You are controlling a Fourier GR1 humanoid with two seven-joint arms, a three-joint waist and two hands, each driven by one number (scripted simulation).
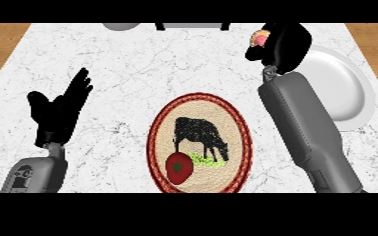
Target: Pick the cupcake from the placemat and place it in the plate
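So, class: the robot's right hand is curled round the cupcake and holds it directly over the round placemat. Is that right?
Not quite. The right hand is curled round the cupcake, but it holds it by the far left rim of the white plate, well clear of the round placemat, as the head view shows.

The white marble surface (148, 70) with fine grey veining spans the view. A brown wood-grain area borders it at upper left (10, 36) and upper right (366, 32). A grey rounded item (122, 26) lies at the far edge, partly cut off.
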